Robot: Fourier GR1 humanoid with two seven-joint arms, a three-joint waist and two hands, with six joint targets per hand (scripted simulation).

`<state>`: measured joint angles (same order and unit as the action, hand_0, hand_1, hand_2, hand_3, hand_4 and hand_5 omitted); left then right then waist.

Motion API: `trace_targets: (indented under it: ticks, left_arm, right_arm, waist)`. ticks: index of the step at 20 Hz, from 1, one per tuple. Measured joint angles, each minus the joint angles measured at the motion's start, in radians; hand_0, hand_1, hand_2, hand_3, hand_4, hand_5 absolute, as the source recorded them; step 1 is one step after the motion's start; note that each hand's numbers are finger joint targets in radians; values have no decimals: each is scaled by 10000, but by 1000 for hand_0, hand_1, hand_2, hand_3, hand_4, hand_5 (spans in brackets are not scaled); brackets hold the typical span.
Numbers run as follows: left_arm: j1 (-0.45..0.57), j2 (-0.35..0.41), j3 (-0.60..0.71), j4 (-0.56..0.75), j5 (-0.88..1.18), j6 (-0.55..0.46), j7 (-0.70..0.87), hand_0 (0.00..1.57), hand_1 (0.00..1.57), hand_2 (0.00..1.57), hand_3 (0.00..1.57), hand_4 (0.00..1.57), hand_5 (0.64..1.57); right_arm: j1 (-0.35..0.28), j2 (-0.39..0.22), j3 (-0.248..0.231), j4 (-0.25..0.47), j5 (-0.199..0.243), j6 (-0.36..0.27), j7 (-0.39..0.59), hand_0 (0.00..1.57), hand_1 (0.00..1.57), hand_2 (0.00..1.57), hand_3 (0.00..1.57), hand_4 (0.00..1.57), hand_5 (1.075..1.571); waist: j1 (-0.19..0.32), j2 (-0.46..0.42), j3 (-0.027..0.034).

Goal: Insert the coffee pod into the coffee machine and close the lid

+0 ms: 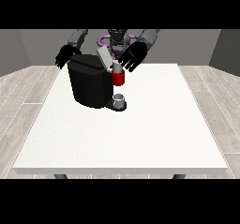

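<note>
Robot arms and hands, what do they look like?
Both hands are black, with fingers and a thumb: one at the view's left, one at the view's right. The arms above them are grey and blocky. No cables or markings show.

A black coffee machine [91, 85] with a red front part stands on the counter's far left half, its grey lid [105, 57] tilted up open, a small grey cup [119, 100] on its base.

Coffee pod — too small to make out; coffee machine [91, 85] hides the table [140, 134] behind it.
</note>
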<state>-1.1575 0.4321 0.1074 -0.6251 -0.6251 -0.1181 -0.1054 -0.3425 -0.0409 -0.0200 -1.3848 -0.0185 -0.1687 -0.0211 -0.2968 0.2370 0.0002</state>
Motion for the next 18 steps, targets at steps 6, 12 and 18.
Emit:
trace_targets:
  ticks: [6, 12, 18]
  left_arm:
    - [-121, 26, -7, -13, -83, -71, -150, 1185, 1185, 1262, 1197, 492, 1571]
    - [-17, 161, 64, 155, -132, -151, -364, 1160, 1160, 1244, 1185, 506, 1571]
    - [32, 47, 65, 234, -216, -133, -241, 1236, 1236, 1279, 1197, 487, 1571]
  right_arm:
    - [81, -8, -158, 65, -88, 14, -270, 0, 0, 0, 0, 518, 1571]
    - [216, -80, -192, -185, -199, 117, -102, 0, 0, 0, 0, 513, 1571]
    - [426, -55, -163, -223, -177, 126, -165, 0, 0, 0, 0, 457, 1571]
  waist:
    - [68, 150, -1]
    - [-10, 141, 0]
    - [-11, 43, 2]
